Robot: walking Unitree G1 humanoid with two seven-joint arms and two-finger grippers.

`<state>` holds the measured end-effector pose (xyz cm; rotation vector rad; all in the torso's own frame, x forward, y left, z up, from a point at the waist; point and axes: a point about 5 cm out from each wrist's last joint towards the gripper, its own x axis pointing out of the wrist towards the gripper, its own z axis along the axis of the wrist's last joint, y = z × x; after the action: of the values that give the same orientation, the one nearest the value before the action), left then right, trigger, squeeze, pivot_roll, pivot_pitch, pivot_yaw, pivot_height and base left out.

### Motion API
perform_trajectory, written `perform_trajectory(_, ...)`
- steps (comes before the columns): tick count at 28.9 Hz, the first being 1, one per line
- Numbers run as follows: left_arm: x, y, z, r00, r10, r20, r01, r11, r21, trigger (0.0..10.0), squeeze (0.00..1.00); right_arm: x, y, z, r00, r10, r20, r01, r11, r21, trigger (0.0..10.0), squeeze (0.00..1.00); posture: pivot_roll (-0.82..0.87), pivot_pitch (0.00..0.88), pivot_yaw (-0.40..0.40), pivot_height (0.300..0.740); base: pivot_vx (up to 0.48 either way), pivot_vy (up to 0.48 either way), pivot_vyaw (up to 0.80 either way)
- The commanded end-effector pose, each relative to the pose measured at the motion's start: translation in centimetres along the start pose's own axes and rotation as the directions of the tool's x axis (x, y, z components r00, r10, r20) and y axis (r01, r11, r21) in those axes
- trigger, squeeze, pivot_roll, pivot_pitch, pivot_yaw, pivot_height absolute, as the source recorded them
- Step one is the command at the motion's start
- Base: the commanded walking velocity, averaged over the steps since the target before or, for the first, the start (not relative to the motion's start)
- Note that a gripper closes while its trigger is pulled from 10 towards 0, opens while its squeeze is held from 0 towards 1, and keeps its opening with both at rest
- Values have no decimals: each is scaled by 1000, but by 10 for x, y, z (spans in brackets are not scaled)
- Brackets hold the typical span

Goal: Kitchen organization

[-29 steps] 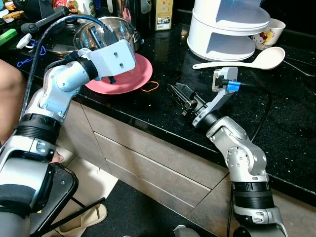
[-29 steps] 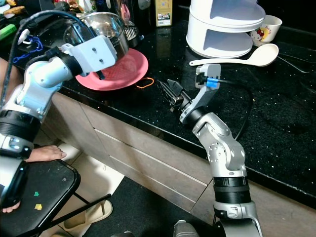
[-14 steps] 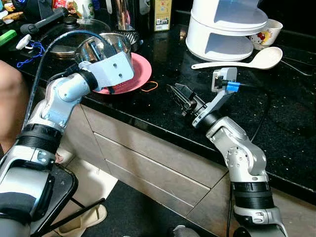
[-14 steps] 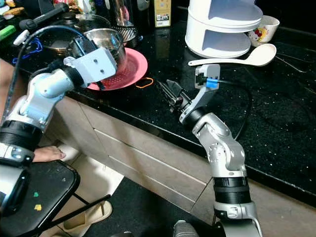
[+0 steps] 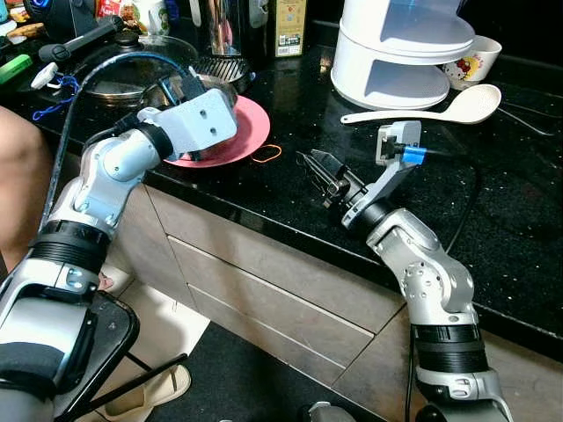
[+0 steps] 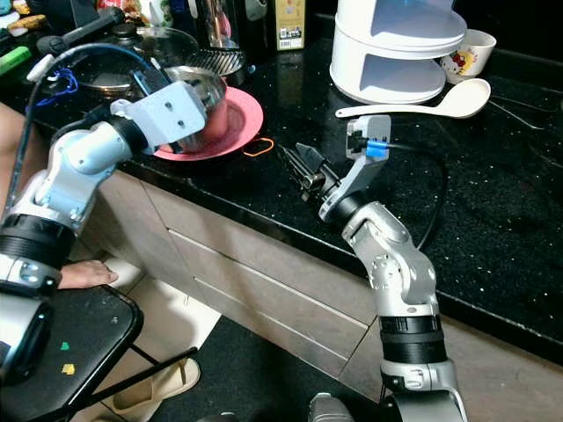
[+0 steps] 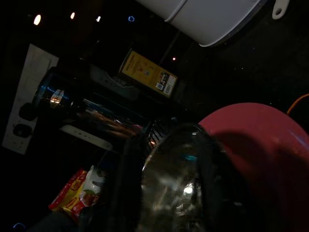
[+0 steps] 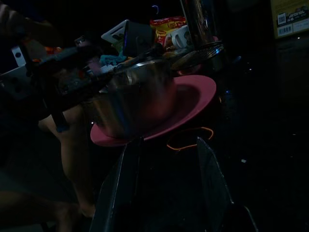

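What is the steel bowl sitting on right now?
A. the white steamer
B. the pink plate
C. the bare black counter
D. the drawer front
B: the steel bowl rests on the pink plate, with the left gripper at its rim.

Carton (image 7: 147,72) label print seems unreadable.

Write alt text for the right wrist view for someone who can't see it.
A dim view along the right hand, its fingers apart, toward a steel bowl sitting on a pink plate on a black counter, with an orange rubber band just in front.
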<state>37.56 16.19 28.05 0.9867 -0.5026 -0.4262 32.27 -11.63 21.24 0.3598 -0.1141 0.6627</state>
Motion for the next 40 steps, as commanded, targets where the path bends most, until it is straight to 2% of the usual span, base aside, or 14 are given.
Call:
perform_trajectory(1, -3, 1, -3, 1000, 7, -20, -7, 1000, 17, 10000, 0, -2, 1, -2, 1000, 3, -12, -3, 1000, -2, 10000, 0, -30, 87, -12, 732, 0, 0, 0)
perform_trajectory(13, -3, 0, -3, 1000, -1, -27, 1, 1000, 24, 10000, 0, -2, 1, -2, 1000, 0, -13, 0, 1000, 0, 10000, 0, -33, 95, -14, 732, 0, 0, 0)
perform_trajectory(18, -6, -9, -11, 998, -18, -58, 18, 1000, -4, 10000, 0, -2, 2, -2, 1000, 0, -13, 0, 1000, 2, 10000, 0, -32, 97, -15, 732, 0, 0, 0)
perform_trajectory(24, -6, -5, -5, 999, 36, -8, -36, 995, -88, 10000, 0, -2, 2, -1, 1000, 2, -12, -2, 1000, 6, 10000, 0, -31, 99, -16, 732, 0, 0, 0)
perform_trajectory(27, -6, -5, -3, 999, 36, -5, -37, 995, -89, 10000, 0, -3, 2, -2, 1000, 3, -13, -3, 1000, 6, 10000, 0, -31, 98, -17, 732, 0, 0, 0)
perform_trajectory(35, -14, -12, -7, 1000, 14, -24, -16, 996, -92, 10000, 0, -2, 2, -2, 1000, 2, -15, -2, 1000, 5, 10000, 0, -30, 100, -18, 732, 0, 0, 0)
perform_trajectory(40, -22, -13, -14, 998, 36, -51, -42, 993, -113, 10000, 0, -3, -1, 0, 1000, 8, -16, -8, 1000, 6, 10000, 0, -85, 90, -56, 732, 0, 0, 0)
